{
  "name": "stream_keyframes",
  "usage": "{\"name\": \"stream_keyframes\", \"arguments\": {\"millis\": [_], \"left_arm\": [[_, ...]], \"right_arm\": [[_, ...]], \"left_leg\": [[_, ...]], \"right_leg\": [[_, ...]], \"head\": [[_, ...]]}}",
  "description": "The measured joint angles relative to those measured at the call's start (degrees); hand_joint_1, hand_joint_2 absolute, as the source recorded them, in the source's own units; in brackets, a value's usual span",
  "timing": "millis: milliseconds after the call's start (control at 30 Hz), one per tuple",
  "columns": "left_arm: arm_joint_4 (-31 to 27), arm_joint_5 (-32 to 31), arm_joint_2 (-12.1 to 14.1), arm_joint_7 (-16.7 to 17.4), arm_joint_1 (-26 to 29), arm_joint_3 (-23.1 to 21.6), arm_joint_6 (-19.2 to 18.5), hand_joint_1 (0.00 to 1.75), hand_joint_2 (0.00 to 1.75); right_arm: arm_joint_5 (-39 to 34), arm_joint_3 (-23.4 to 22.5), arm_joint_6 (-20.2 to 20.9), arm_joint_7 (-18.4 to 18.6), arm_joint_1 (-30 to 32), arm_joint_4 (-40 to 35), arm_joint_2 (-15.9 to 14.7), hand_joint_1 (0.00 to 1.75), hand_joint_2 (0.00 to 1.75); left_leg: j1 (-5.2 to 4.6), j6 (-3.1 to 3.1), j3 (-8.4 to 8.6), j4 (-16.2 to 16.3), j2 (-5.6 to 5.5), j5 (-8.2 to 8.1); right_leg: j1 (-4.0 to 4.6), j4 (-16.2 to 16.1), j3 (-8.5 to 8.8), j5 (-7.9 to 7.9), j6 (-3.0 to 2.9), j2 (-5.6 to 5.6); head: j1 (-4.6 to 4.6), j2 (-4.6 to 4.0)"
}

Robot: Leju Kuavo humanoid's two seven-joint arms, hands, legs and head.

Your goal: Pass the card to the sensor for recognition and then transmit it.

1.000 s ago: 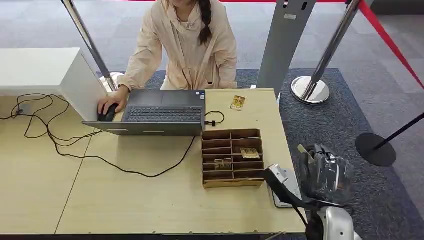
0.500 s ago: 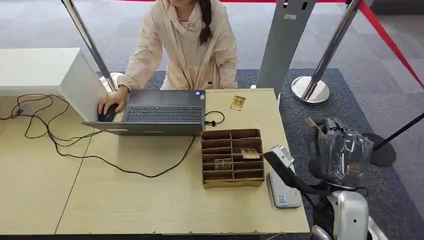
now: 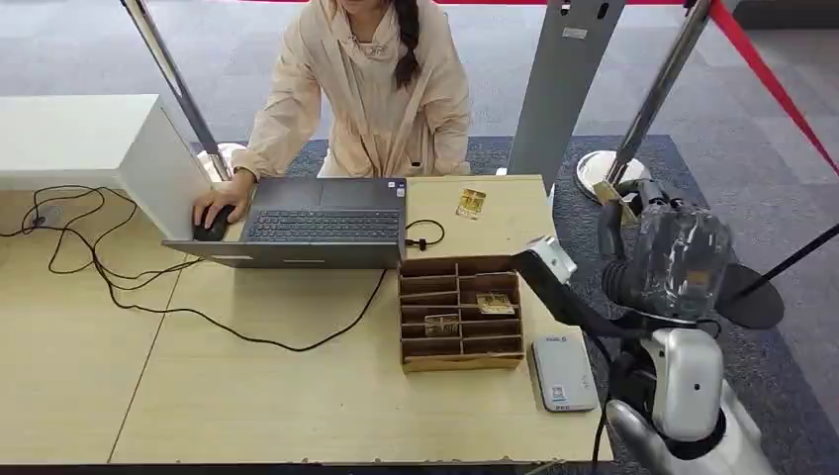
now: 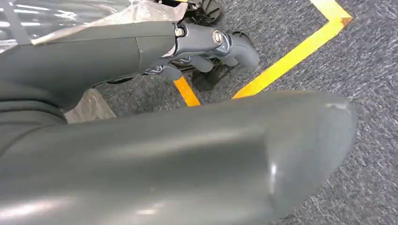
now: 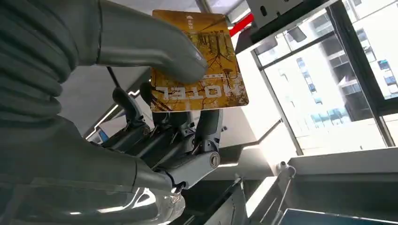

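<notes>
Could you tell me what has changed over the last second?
The right hand, pinching the yellow hotel key card, rose off the small grey card reader and swung away from the robot, past the table's edge. The reader is now uncovered. The wooden compartment tray, grey laptop and seated person stayed put.

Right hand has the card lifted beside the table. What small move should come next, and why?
Probably carry the card forward toward the person. The right hand pinches the yellow hotel card between thumb and fingers, raised off the table's right edge, well above and beyond the white card reader, so the handover looks like the step left.
</notes>
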Motion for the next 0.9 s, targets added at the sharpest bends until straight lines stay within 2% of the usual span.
{"name": "stream_keyframes", "arguments": {"millis": [400,900], "left_arm": [[1.9,0.0,0.8,-0.6,-0.4,-2.0,0.0,0.00,0.00],[2.7,0.0,1.1,-0.6,-0.5,-2.7,0.0,0.00,0.00]], "right_arm": [[-0.1,3.8,-0.2,-0.2,-3.4,4.2,2.4,1.47,1.75],[-0.1,5.2,-0.2,-0.3,-4.9,5.6,3.4,1.47,1.75]], "left_leg": [[0.00,0.00,-0.03,0.0,-0.02,0.00],[0.00,0.00,-0.02,0.0,-0.01,0.00]], "right_leg": [[0.00,0.0,-0.01,0.00,0.00,-0.01],[0.00,0.0,-0.01,0.00,0.00,-0.01]], "head": [[0.00,0.00],[0.00,0.00]]}}
